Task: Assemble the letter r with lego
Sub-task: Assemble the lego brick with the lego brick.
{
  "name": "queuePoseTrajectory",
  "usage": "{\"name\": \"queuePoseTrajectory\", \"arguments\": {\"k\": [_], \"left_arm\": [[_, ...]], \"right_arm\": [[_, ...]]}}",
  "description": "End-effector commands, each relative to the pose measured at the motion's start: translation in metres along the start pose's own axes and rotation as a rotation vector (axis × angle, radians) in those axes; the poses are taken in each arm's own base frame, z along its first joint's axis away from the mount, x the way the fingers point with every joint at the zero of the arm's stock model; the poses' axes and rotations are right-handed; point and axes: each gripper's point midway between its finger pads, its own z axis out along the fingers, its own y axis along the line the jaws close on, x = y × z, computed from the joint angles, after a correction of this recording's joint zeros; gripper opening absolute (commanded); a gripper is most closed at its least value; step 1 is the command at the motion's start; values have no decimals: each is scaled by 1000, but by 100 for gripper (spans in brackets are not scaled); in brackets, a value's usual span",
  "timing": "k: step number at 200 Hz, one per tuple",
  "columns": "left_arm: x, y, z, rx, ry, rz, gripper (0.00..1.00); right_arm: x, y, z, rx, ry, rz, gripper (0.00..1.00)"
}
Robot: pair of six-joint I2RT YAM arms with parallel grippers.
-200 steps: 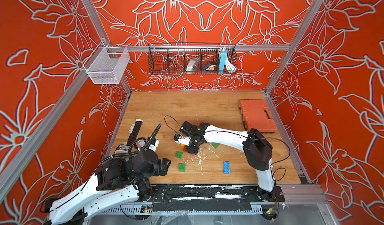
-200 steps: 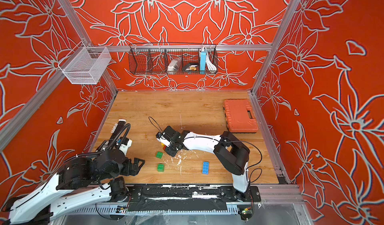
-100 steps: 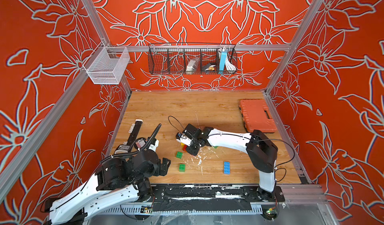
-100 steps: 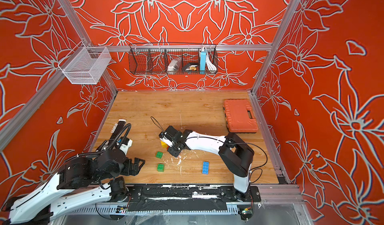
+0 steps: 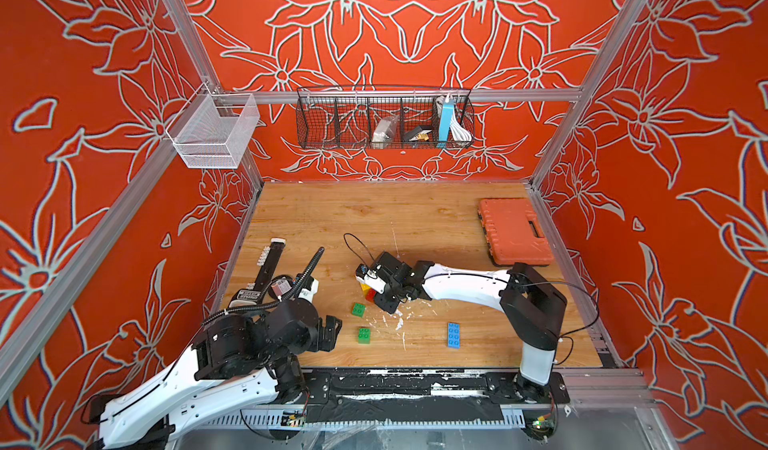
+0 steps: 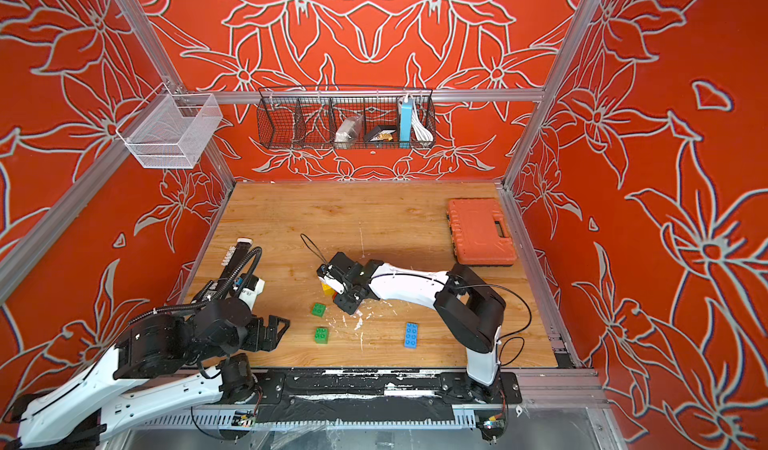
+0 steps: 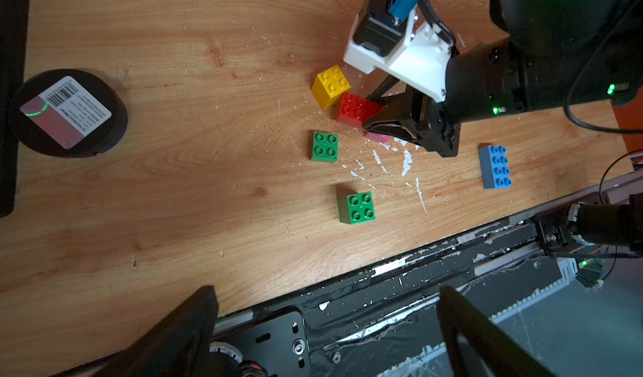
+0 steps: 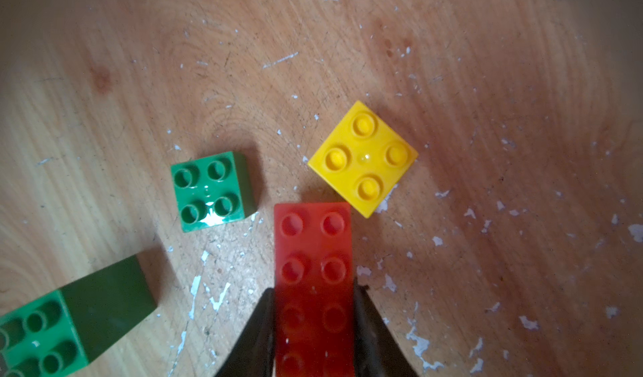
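Red brick: pinched widthwise in right tool, long axis aimed at adjacent yellow brick; left tool spread.

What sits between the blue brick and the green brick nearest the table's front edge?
No brick: only bare wood with white flecks between the blue brick and that green brick, clearest in the left wrist view.

The scuffed wooden table carries a yellow brick just past the right claw, a green brick close beside it, a second green brick and a blue brick farther off, and an orange case well away from it.
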Motion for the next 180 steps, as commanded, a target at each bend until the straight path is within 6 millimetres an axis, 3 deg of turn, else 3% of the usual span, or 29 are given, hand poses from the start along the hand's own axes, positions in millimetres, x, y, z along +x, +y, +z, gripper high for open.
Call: {"name": "queuePoseTrajectory", "arguments": {"k": [1, 53, 101, 129, 148, 180], "left_arm": [[1, 1, 3, -17, 6, 3, 99], [0, -1, 4, -13, 1, 11, 99], [-9, -16, 14, 10, -16, 71, 99], [-23, -40, 25, 43, -32, 107, 99], [-35, -63, 34, 82, -49, 122, 99], [-58, -94, 59, 126, -23, 75, 99]], "right_arm": [[35, -3, -1, 32, 127, 26, 0], [18, -6, -54, 66, 46, 61, 0], [23, -20, -116, 156, -17, 71, 0], [45, -39, -155, 277, -33, 29, 0], [71, -59, -179, 366, 2, 45, 0], [109, -79, -196, 331, 54, 160, 0]]}}
